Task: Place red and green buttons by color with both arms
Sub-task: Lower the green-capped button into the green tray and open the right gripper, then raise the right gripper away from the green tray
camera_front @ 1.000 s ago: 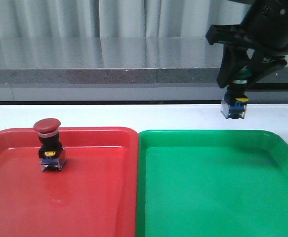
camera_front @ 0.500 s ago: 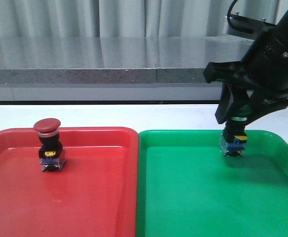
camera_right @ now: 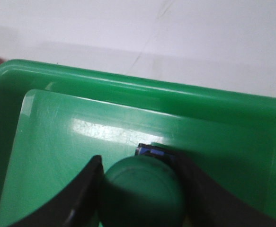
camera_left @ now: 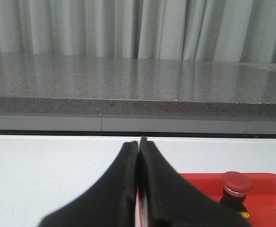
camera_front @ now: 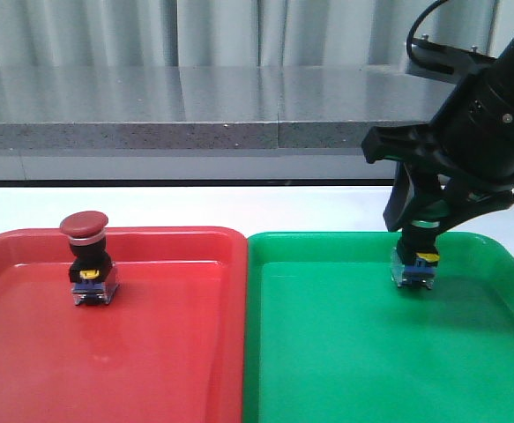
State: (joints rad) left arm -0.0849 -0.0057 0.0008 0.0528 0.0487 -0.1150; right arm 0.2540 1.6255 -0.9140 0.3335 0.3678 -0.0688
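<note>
Over the far part of the green plastic tray (camera_front: 371, 352), the right arm's black claw (camera_front: 420, 231) is clamped on the cap of the green-capped push button (camera_front: 414, 263). That button's black body, yellow tab and bluish clear base hang below the fingers, upright, with the base at or just above the tray floor; whether it touches cannot be told. From the right wrist camera, the round green cap (camera_right: 141, 193) sits squeezed between the two dark fingers (camera_right: 81, 194), inside the tray's raised rim (camera_right: 128, 85).

On the red plastic tray (camera_front: 151, 352) beside it, the dark red mushroom-head push button (camera_front: 89, 257) stands upright near the far left edge, free of any claw. Both trays lie side by side on the white desk (camera_front: 239, 207).

The left arm's black claw (camera_left: 138, 146) has its fingers pressed together with nothing between them, well apart from the red button (camera_left: 236, 185).
</note>
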